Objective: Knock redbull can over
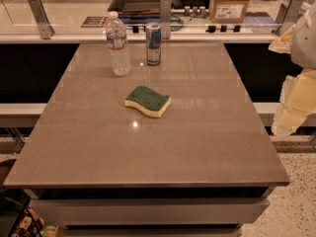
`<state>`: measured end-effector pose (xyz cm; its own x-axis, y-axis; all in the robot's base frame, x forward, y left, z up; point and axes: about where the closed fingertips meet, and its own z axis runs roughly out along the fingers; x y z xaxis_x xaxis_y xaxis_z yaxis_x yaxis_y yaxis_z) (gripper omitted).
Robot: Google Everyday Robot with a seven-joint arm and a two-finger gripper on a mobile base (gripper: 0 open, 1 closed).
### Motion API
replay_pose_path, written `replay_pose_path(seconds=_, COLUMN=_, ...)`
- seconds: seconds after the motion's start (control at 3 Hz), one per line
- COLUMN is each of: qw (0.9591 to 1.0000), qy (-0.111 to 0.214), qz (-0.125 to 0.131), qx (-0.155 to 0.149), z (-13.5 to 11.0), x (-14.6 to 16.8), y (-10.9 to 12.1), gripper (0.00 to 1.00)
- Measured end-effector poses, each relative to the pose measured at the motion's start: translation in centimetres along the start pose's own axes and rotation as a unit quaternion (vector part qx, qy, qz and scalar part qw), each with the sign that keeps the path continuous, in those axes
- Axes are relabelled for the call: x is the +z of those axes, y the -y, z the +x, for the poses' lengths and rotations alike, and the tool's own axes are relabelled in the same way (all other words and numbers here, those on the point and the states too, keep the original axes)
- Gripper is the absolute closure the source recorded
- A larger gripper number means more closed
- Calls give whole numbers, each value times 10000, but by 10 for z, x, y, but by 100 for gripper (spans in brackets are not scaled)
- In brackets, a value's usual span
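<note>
The redbull can stands upright near the far edge of the grey-brown table. It is silver and blue with a red mark mid-body. My gripper hangs at the right edge of the view, beyond the table's right side, well to the right of the can and apart from it. It holds nothing that I can see.
A taller clear water bottle stands just left of the can. A green-and-yellow sponge lies mid-table, in front of the can. A counter with a cardboard box and metal posts runs behind the table.
</note>
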<state>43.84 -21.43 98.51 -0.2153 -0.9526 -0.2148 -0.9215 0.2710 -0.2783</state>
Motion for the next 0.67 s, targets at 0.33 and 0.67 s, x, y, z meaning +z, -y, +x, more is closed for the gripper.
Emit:
replay_pose_path(seconds=0.33, qw=9999, qy=64, qz=77, qx=28, z=0, x=-2, y=7, gripper=0)
replay_pose_path(seconds=0.67, qw=9984, qy=449, qz=312, qx=156, z=-1, x=-2, y=33, gripper=0)
